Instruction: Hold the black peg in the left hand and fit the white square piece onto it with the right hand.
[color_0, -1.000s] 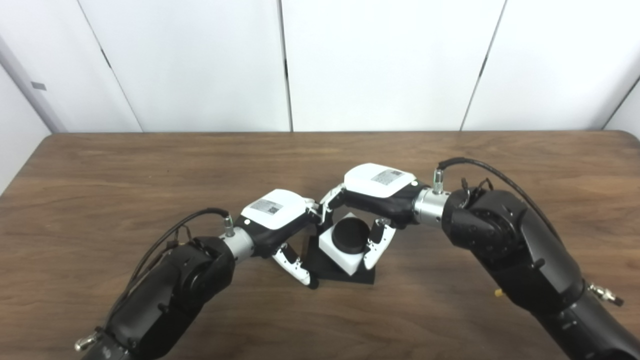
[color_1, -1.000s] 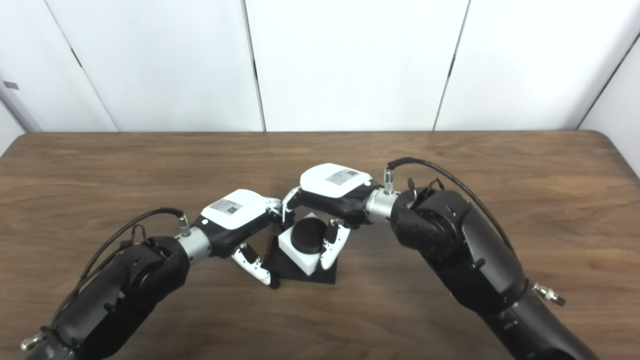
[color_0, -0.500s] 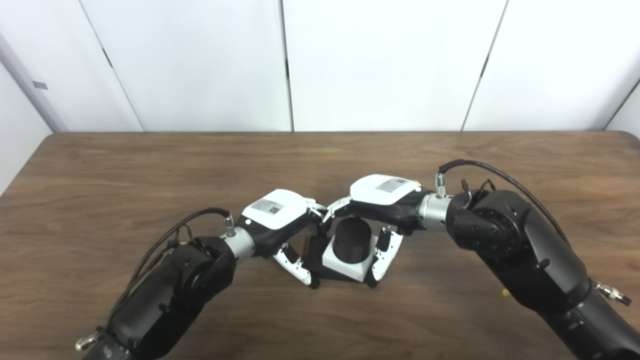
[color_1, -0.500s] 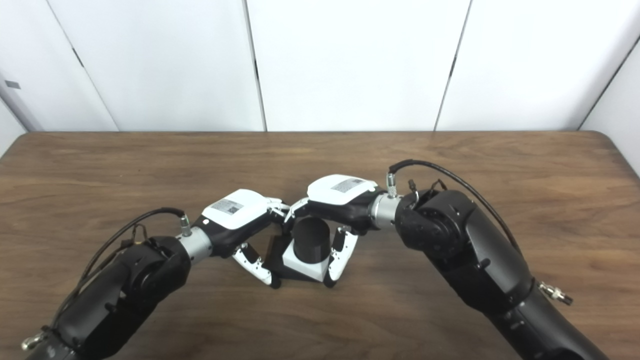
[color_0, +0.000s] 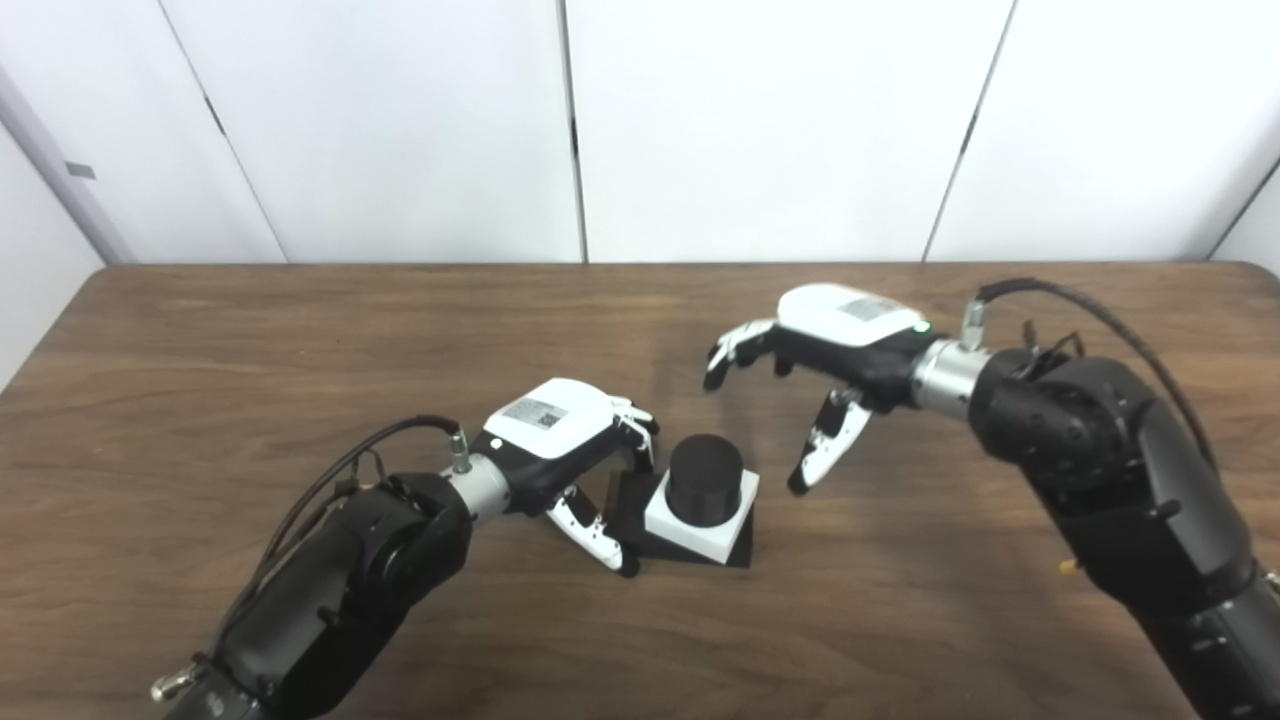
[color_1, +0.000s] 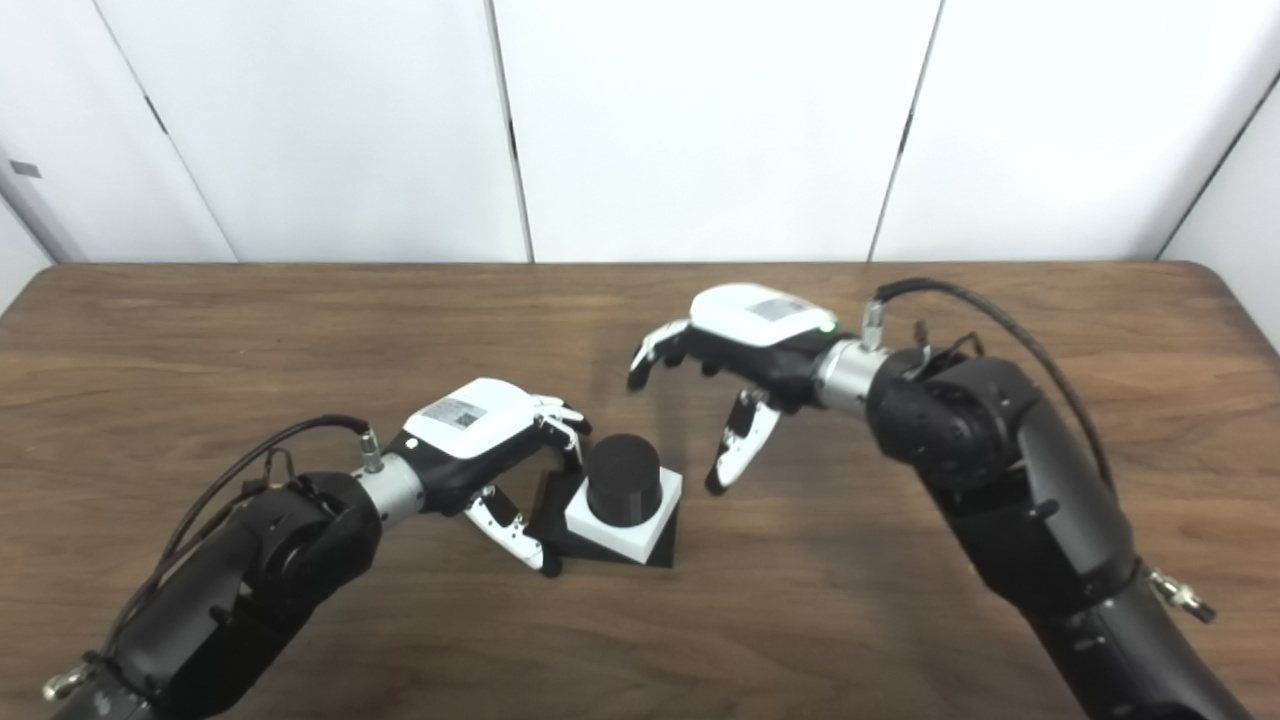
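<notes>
White square piece (color_0: 700, 525) seated around black peg (color_0: 703, 478), right hand (color_0: 815, 360) apart

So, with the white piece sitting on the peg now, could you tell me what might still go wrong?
1. The left hand has its fingers at the black base; pulling away carelessly could drag or tip the peg and white piece.
2. The right hand, open and lifted off to the right, has its thumb hanging low; a swing back could clip the peg.
</notes>
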